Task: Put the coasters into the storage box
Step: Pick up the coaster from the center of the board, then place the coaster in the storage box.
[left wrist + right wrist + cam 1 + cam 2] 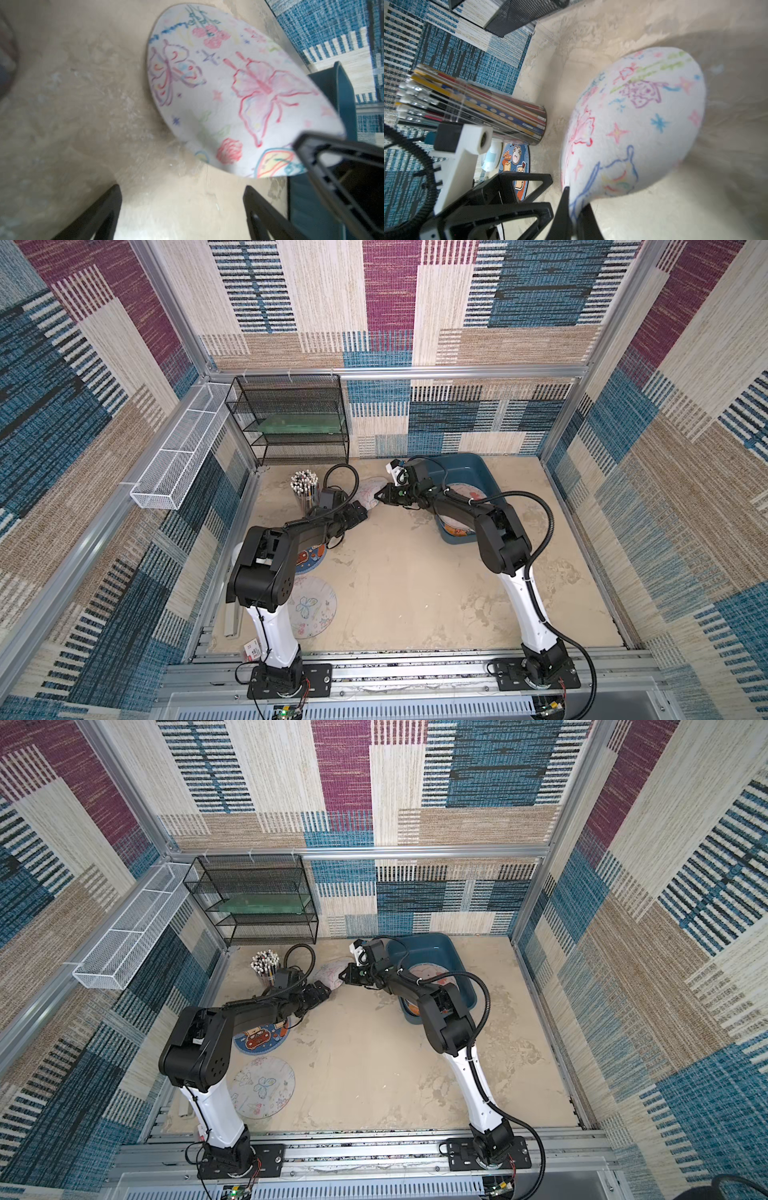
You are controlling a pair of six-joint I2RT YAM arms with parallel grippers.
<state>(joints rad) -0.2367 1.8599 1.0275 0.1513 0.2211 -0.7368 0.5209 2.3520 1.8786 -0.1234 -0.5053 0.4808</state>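
- Closest to the overhead camera are the two arm bases bolted to the front rail. In both top views the pale butterfly coaster (311,608) lies flat on the table (407,589) by the left arm's base, and a dark blue coaster (309,558) lies just behind it, partly under that arm.
- In both top views the right gripper (379,494) reaches toward the middle, pinched shut on the edge of a white coaster (371,490) that is tilted up off the table. The left gripper (362,512) sits just beside that coaster, mostly hidden under its own wrist.
- In a top view the storage box (432,948) stands at the back right, touching nothing the grippers hold; a pale coaster in the box (432,972) lies inside, with more below the right arm that I can't make out. A pencil cup (264,965) and a black mesh rack (253,898) stand at the back left, and a white wire basket (124,952) hangs on the left wall.
- From the left wrist, the left gripper (182,207) has its jaws spread wide with nothing between them. The white coaster (228,93) hangs tilted ahead, and one dark finger (332,158) of the right gripper clamps its rim. The storage box (342,93) shows behind.
- From the right wrist, the right gripper (576,212) is clamped on the white coaster (643,124), which curves upward. The pencil cup (477,112) and the dark blue coaster with cartoon food (517,164) lie beyond.
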